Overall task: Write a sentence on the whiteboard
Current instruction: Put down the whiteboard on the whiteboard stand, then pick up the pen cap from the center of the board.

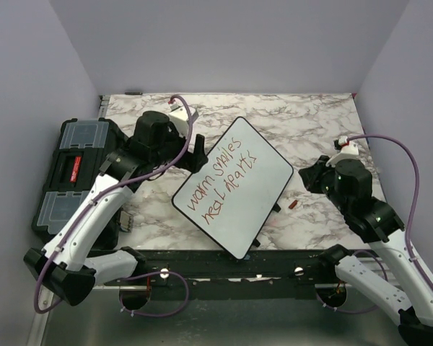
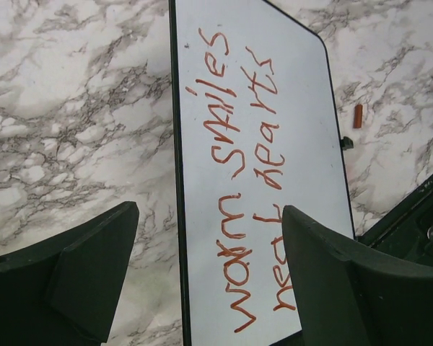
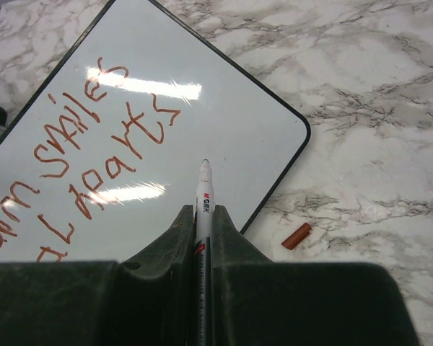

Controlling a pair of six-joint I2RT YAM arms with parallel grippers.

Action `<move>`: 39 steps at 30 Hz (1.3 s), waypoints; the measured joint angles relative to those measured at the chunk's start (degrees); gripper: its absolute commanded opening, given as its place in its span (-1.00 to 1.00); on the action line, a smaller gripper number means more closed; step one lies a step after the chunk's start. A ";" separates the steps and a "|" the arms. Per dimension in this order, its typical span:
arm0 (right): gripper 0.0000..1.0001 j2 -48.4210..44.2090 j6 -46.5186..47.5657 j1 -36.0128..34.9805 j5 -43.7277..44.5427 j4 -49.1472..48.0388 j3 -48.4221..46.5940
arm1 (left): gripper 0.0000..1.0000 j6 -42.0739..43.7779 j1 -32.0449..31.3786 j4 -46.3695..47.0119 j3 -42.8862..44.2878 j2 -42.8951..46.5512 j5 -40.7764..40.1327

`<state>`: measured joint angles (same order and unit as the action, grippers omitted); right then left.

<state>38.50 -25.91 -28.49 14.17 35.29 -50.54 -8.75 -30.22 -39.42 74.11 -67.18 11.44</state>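
The whiteboard (image 1: 263, 173) lies tilted on the marble table, with the sentence (image 1: 220, 184) in red in two lines, "warm smiles heal hearts". My left gripper (image 1: 199, 154) is open over the board's upper left edge; in the left wrist view (image 2: 209, 270) its jaws stand wide apart over the board's black rim (image 2: 177, 216) and the writing (image 2: 234, 166). My right gripper (image 1: 309, 177) is at the board's right corner, shut on a white marker (image 3: 204, 198) whose tip is high above the blank part of the board (image 3: 224, 137), right of the words (image 3: 101, 137).
A red marker cap (image 1: 294, 205) lies on the marble just right of the board; it also shows in the right wrist view (image 3: 297, 236) and the left wrist view (image 2: 358, 115). A black toolbox (image 1: 76, 169) stands at the left edge. Grey walls enclose the table.
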 measured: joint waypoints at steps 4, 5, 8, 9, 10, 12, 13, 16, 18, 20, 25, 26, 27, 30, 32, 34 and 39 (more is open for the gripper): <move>-0.99 0.17 -0.07 0.00 0.04 0.66 -0.59 | 0.74 0.22 -0.02 -0.15 1.77 2.64 -0.26; -0.99 0.28 -0.07 0.00 0.04 0.66 -0.90 | 0.96 0.22 -0.02 -0.13 1.99 3.23 -0.33; -0.99 0.59 -0.50 0.00 0.35 0.66 -1.92 | 0.97 -0.44 -0.02 0.35 2.12 5.51 -0.63; -0.99 0.61 -0.63 0.00 0.48 0.66 -2.27 | 0.97 -0.81 -0.02 0.33 2.43 5.92 -0.72; -0.99 0.70 -0.74 0.00 0.59 0.66 -2.64 | 0.97 -1.14 -0.02 0.37 2.82 6.12 -0.79; -0.99 0.92 -0.85 0.00 0.68 0.55 -3.23 | 0.97 -2.40 -0.02 1.44 3.82 6.45 -1.49; -0.99 1.03 -0.85 0.00 0.74 0.55 -3.56 | 0.97 -2.93 0.00 2.78 4.04 6.82 -1.90; -0.99 1.49 -0.87 0.00 0.87 0.37 -4.17 | 0.97 -3.15 0.00 8.09 2.78 9.31 -2.45; -0.99 1.97 -0.92 0.00 1.03 0.37 -4.42 | 0.97 -3.19 0.00 11.74 0.63 11.63 -2.69; -0.99 2.38 -1.03 0.00 1.14 0.42 -4.50 | 0.97 -3.32 0.15 12.96 0.13 12.31 -2.67; -0.99 3.65 -1.03 0.00 2.05 0.83 -4.94 | 0.97 -2.49 0.04 13.11 1.81 9.38 -1.33; -0.99 4.00 -1.03 0.00 2.34 0.87 -5.09 | 0.97 -1.64 -0.57 12.76 1.90 8.22 -1.01; -0.99 4.39 -1.03 0.00 2.71 0.90 -5.27 | 0.97 -0.74 -1.70 12.15 1.92 6.97 -0.90; -0.99 5.86 -1.05 0.00 3.91 0.87 -5.77 | 0.97 2.60 -7.45 9.22 1.86 3.69 -0.50; -0.99 7.17 -1.05 0.00 4.57 0.96 -6.40 | 0.97 3.65 -9.81 8.66 1.66 2.78 -0.26; -0.99 8.68 -1.07 0.00 5.07 0.98 -7.43 | 0.93 4.68 -12.39 8.00 1.18 2.45 0.07; -0.99 12.11 -1.20 0.00 6.75 1.31 -11.69 | 0.84 6.19 -19.15 8.15 1.16 0.17 -0.17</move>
<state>50.61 -27.11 -28.49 20.93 36.60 -62.24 -2.57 -49.36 -31.27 75.26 -67.00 11.27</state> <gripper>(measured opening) 0.125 0.938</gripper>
